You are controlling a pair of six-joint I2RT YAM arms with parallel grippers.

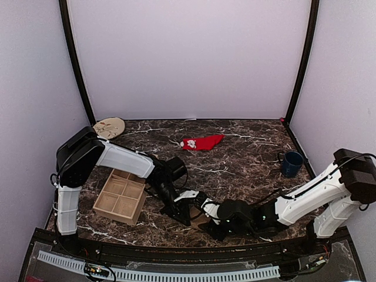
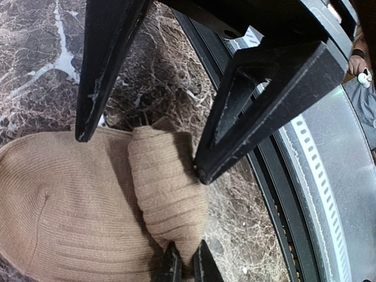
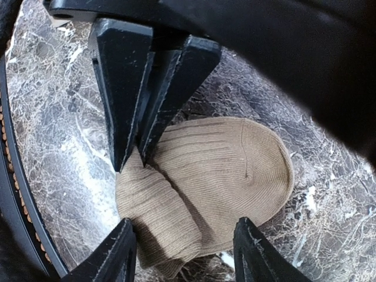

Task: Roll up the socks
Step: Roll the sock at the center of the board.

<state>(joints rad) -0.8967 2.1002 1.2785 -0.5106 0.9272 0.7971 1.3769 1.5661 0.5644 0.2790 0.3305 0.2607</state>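
The tan sock [image 3: 235,158] lies flat on the marble near the table's front edge, with one end folded over into a ribbed flap [image 2: 167,182]. My left gripper [image 2: 186,254] is shut on the tip of that flap. In the right wrist view the left gripper's fingers [image 3: 138,100] come down from above and pinch the fold's corner. My right gripper [image 3: 185,224] is open and straddles the sock, one finger beside the flap and one by the sock's rounded end. The arms hide most of this sock in the top view. The red sock [image 1: 202,142] lies flat at the back centre.
A wooden compartment tray [image 1: 120,197] sits left of the grippers, under the left arm. A blue mug [image 1: 291,163] stands at the right and a pale round plate [image 1: 109,127] at the back left. The table's black front rail [image 2: 276,194] runs close beside the sock.
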